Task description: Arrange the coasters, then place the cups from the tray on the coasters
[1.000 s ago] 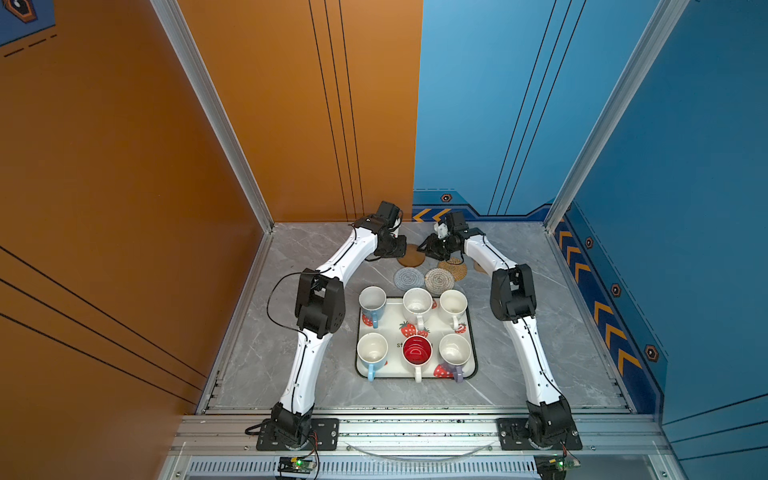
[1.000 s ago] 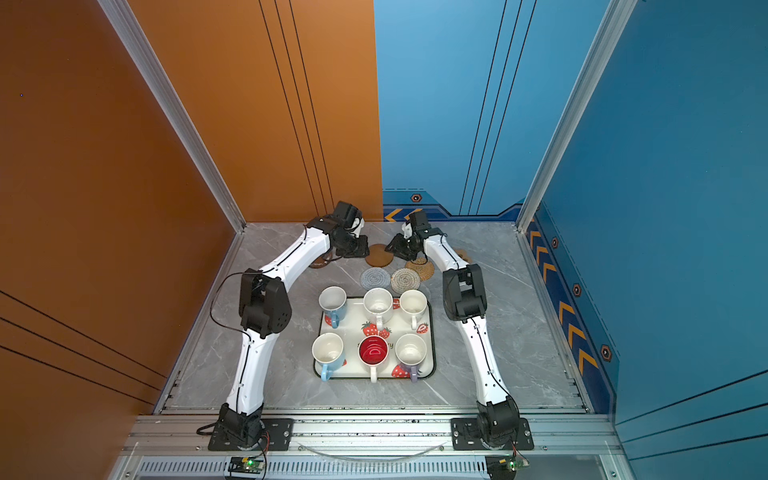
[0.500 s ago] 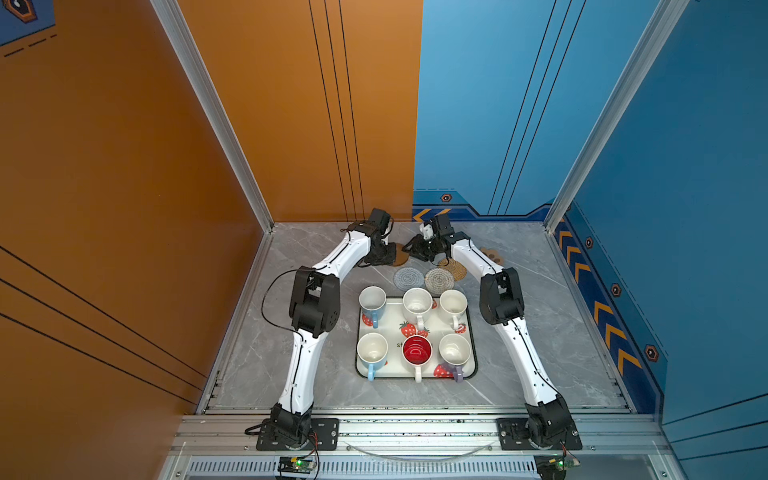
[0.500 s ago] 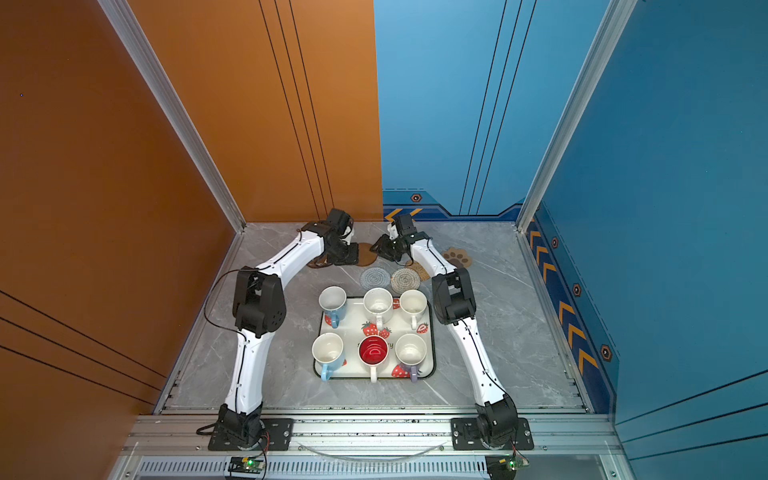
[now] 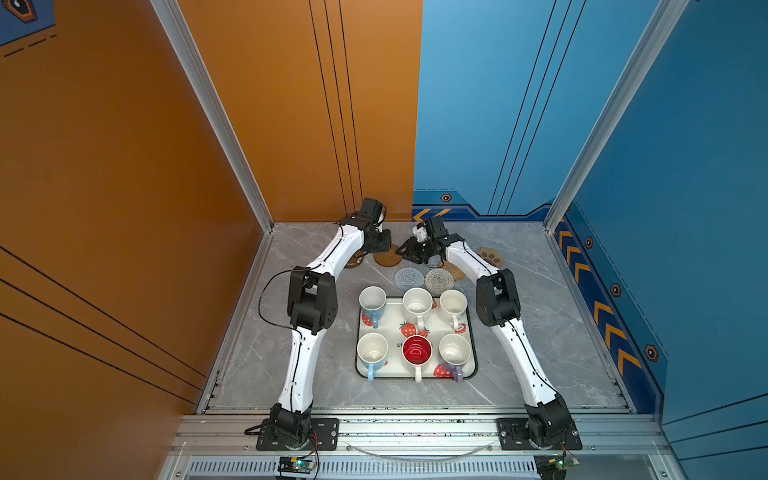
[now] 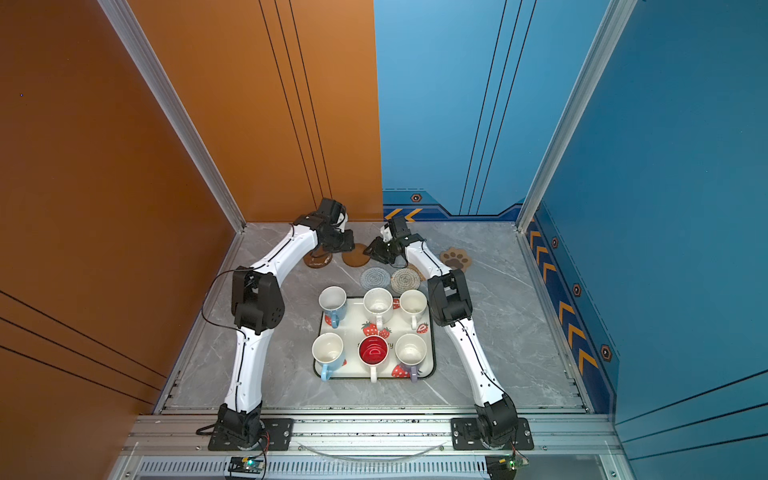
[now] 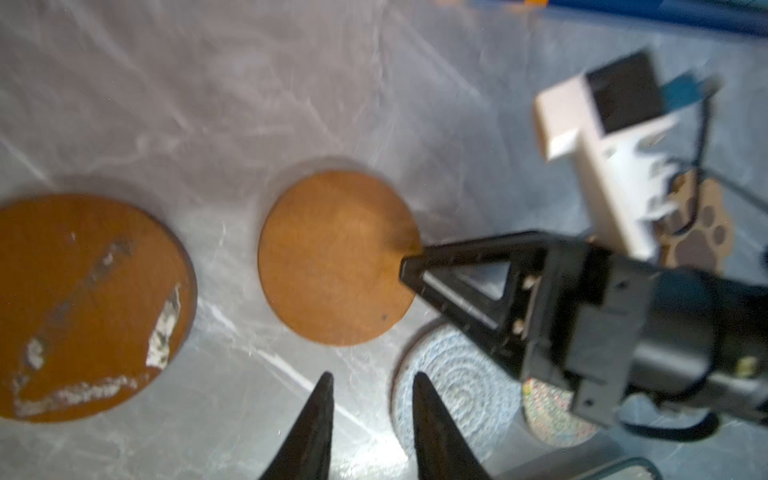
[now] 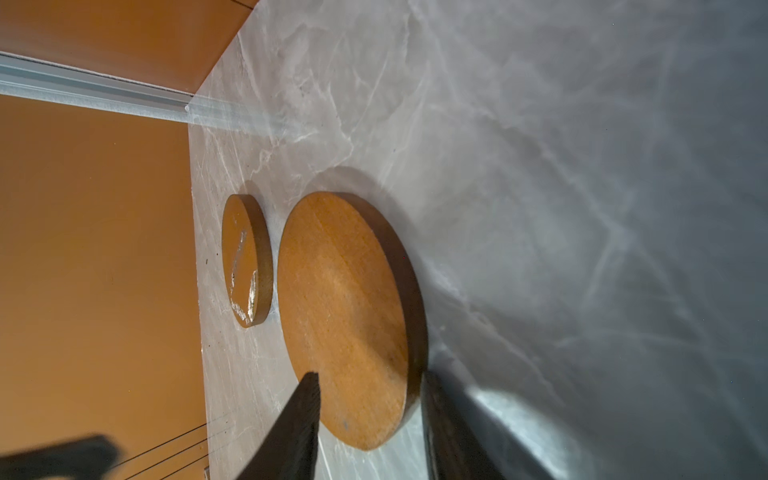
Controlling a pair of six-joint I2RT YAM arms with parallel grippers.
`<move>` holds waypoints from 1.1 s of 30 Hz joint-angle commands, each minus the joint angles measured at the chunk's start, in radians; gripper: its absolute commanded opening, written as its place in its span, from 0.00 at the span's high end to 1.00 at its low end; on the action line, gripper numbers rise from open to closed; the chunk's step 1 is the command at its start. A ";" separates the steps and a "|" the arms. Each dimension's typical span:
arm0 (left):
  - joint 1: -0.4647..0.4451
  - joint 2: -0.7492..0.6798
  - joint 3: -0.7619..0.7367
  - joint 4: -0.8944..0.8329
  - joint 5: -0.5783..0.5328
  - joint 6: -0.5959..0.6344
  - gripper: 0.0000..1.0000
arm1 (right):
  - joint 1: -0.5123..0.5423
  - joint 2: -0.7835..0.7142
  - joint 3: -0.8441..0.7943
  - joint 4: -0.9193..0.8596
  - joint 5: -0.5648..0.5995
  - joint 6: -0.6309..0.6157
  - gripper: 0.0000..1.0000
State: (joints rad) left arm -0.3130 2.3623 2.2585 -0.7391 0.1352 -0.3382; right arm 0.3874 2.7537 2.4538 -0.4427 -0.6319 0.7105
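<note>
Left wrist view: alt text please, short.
The right gripper has its tip at the rim of a plain brown disc coaster lying on the grey marbled table. A scuffed brown disc lies apart beside it; the left gripper hangs open and empty.

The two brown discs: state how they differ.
Face: the marked disc carries white scuffed patches; the plain disc is bare.
Place: in both top views the marked disc lies partly under the left arm; the plain disc lies uncovered beside it.
Contact: the right gripper straddles the plain disc's edge; the marked disc lies free.
Both are round and brown, lying apart on the table.
</note>
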 commanded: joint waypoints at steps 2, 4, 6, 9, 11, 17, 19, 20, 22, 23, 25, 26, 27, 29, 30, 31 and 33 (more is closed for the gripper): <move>0.021 0.103 0.136 0.036 0.024 -0.020 0.66 | -0.018 -0.014 -0.027 -0.073 0.031 -0.026 0.57; 0.033 0.139 0.158 0.091 0.044 -0.042 0.65 | -0.030 -0.023 -0.025 -0.071 0.041 -0.025 0.53; 0.047 0.168 0.158 0.156 0.080 -0.073 0.64 | -0.039 -0.025 -0.020 -0.067 0.051 -0.025 0.52; 0.064 0.212 0.158 0.242 0.131 -0.127 0.63 | -0.054 -0.011 -0.005 -0.042 0.040 -0.006 0.51; 0.069 0.236 0.159 0.282 0.144 -0.153 0.63 | -0.062 0.010 0.019 -0.028 0.028 0.013 0.50; 0.073 0.263 0.122 0.401 0.167 -0.194 0.63 | -0.074 0.069 0.049 0.098 -0.011 0.124 0.50; 0.078 0.271 0.121 0.415 0.176 -0.204 0.63 | -0.071 0.090 0.056 0.139 -0.029 0.164 0.51; 0.081 0.276 0.120 0.421 0.186 -0.213 0.62 | -0.068 0.100 0.062 0.157 -0.038 0.183 0.51; 0.089 0.283 0.116 0.429 0.196 -0.225 0.62 | -0.061 0.120 0.075 0.175 -0.047 0.205 0.51; 0.092 0.284 0.112 0.428 0.199 -0.225 0.62 | -0.056 0.127 0.082 0.179 -0.049 0.213 0.52; 0.097 0.281 0.102 0.430 0.202 -0.220 0.62 | -0.046 0.137 0.084 0.195 -0.057 0.226 0.52; 0.100 0.280 0.094 0.433 0.205 -0.216 0.62 | -0.040 0.140 0.086 0.200 -0.060 0.232 0.52; 0.103 0.276 0.083 0.439 0.210 -0.216 0.62 | -0.035 0.145 0.086 0.202 -0.064 0.235 0.52; 0.109 0.270 0.067 0.446 0.217 -0.216 0.62 | -0.026 0.150 0.086 0.205 -0.070 0.239 0.52; 0.112 0.267 0.059 0.446 0.220 -0.216 0.62 | -0.021 0.151 0.086 0.206 -0.072 0.240 0.52; 0.115 0.263 0.052 0.446 0.222 -0.214 0.62 | -0.018 0.153 0.086 0.206 -0.075 0.241 0.52; 0.118 0.253 0.034 0.446 0.226 -0.205 0.62 | -0.009 0.154 0.086 0.206 -0.084 0.242 0.52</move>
State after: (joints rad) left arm -0.2092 2.6324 2.3192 -0.3031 0.3271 -0.5480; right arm 0.3595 2.8601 2.5336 -0.2012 -0.7010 0.9302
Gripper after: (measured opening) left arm 0.380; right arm 0.479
